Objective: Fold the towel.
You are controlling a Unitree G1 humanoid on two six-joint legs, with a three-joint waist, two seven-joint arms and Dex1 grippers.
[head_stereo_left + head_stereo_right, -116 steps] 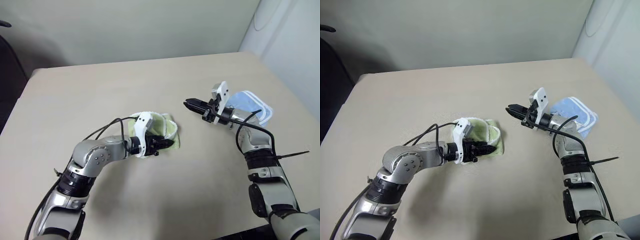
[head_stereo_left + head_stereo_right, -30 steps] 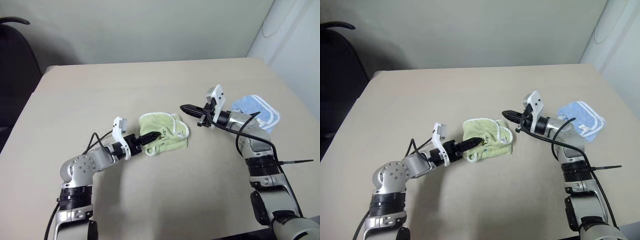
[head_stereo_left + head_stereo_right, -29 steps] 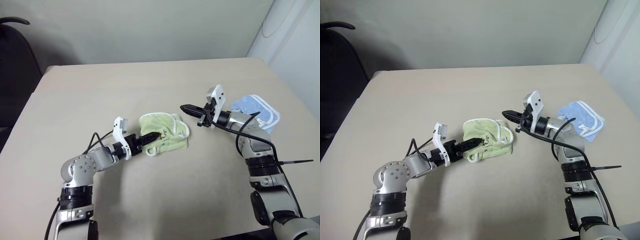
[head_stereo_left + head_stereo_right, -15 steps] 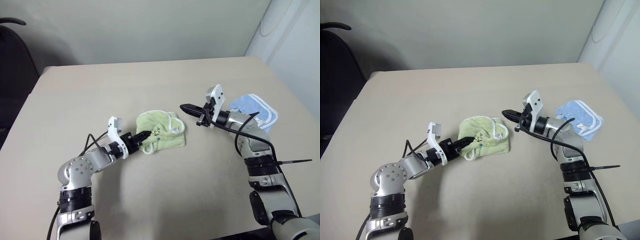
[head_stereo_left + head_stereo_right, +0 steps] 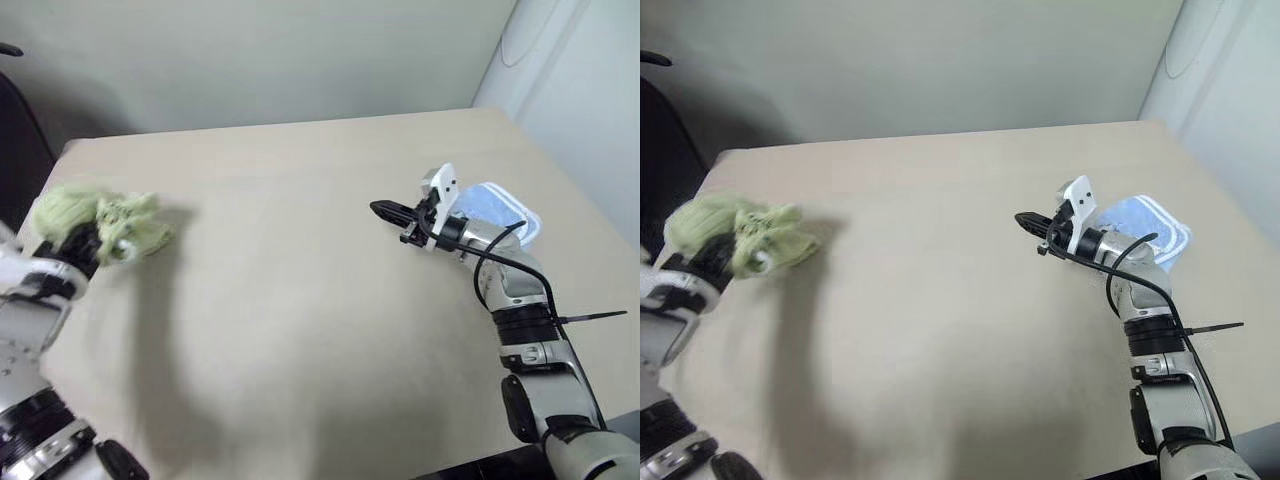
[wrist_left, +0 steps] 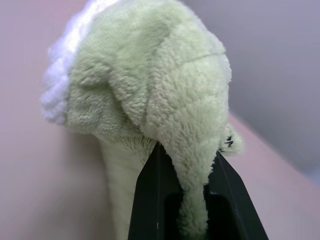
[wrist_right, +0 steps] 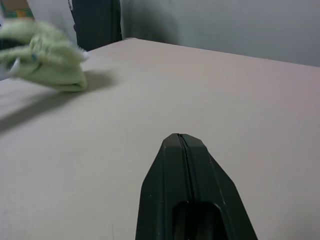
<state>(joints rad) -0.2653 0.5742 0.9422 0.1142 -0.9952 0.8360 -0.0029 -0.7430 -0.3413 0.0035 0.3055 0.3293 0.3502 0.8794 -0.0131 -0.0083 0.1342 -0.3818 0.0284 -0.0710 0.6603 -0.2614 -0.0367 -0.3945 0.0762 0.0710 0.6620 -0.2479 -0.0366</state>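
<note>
The lime-green towel (image 5: 100,222) hangs bunched in the air above the table's far left edge. My left gripper (image 5: 88,243) is shut on it, and in the left wrist view the cloth (image 6: 150,90) drapes over and between the two black fingers (image 6: 150,200). A small printed mark (image 6: 227,141) shows on one fold. My right gripper (image 5: 384,210) hovers over the right half of the table, shut and holding nothing, pointing left toward the towel (image 7: 42,55). Its closed fingers (image 7: 182,170) show in the right wrist view.
A light blue cloth (image 5: 495,208) with white trim lies on the table behind my right wrist. The beige table (image 5: 290,280) ends close on the left, where a dark chair (image 5: 15,140) stands, and on the right near a white wall.
My left gripper closed on the towel, lifted it off the middle of the table and swung it far to the left. The right gripper stayed put. The camera has shifted.
</note>
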